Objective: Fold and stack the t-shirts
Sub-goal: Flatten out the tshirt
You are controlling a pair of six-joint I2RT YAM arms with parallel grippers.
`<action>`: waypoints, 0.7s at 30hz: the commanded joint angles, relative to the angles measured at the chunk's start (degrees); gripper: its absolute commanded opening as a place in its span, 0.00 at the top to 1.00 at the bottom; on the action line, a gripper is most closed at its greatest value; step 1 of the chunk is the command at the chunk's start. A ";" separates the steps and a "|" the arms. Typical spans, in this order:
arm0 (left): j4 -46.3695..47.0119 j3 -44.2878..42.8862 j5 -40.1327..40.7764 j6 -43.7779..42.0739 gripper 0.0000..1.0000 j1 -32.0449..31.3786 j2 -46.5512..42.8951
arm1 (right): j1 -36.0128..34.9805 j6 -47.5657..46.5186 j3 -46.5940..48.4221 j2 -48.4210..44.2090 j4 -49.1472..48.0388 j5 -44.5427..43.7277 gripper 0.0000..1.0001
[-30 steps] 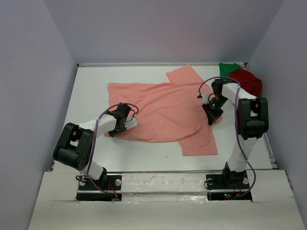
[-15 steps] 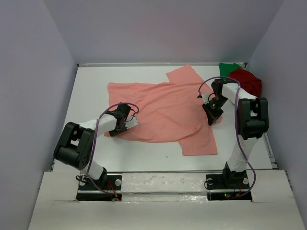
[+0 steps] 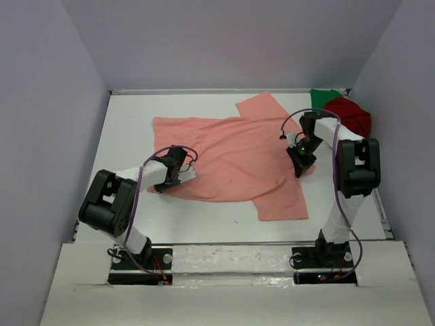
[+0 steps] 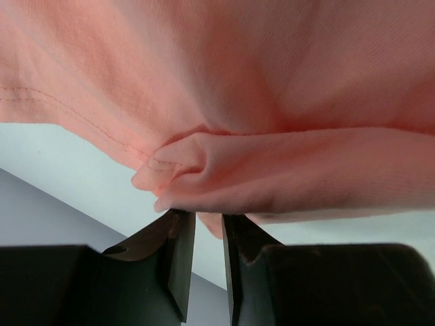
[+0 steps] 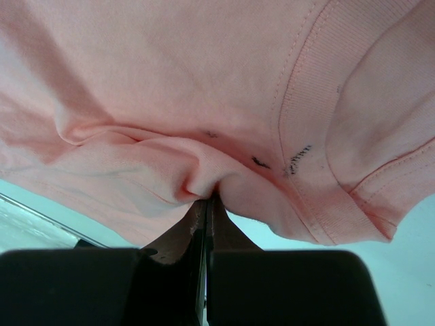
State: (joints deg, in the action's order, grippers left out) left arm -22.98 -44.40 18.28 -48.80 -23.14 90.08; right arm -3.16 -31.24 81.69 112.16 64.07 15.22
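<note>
The salmon-pink t-shirt [image 3: 238, 146] lies spread out on the white table, sleeves pointing to the back and the front right. My left gripper [image 3: 181, 175] is at its left hem; in the left wrist view the jaws [image 4: 209, 221] stand narrowly apart with a bunched fold of the hem [image 4: 197, 163] between their tips. My right gripper [image 3: 302, 168] is at the shirt's right side near the collar, shut tight [image 5: 207, 200] on a fold of the cloth [image 5: 204, 170]. The dark red shirt [image 3: 350, 114] lies crumpled over the green one [image 3: 322, 98] at the back right corner.
Grey walls enclose the table [image 3: 129, 136] on the left, back and right. Bare white surface lies left of the shirt and along the front edge [image 3: 224, 227]. The shirt's ribbed collar with a printed label [image 5: 299, 159] shows in the right wrist view.
The left arm's elbow has shifted slightly; both grippers stay where they were on the shirt, and the shirt has not visibly moved.
</note>
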 commanded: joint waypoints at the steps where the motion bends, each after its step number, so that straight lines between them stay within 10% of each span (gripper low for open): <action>1: -1.45 0.46 -2.99 -0.25 0.69 0.46 2.03 | -0.62 0.04 1.72 0.25 0.17 0.25 1.00; 7: -2.76 -0.33 -2.90 0.45 1.00 0.46 1.33 | -0.62 -0.13 1.89 0.25 0.35 -0.11 1.00; 21: -14.54 -11.92 -3.26 2.39 1.00 0.46 -7.46 | -0.62 -0.13 3.56 -2.29 1.49 -0.11 1.00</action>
State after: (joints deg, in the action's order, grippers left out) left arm -30.87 -50.63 14.83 -46.39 -22.76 87.85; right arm -3.16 -31.24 82.41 112.16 64.34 15.20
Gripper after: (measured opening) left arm 0.022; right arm 0.010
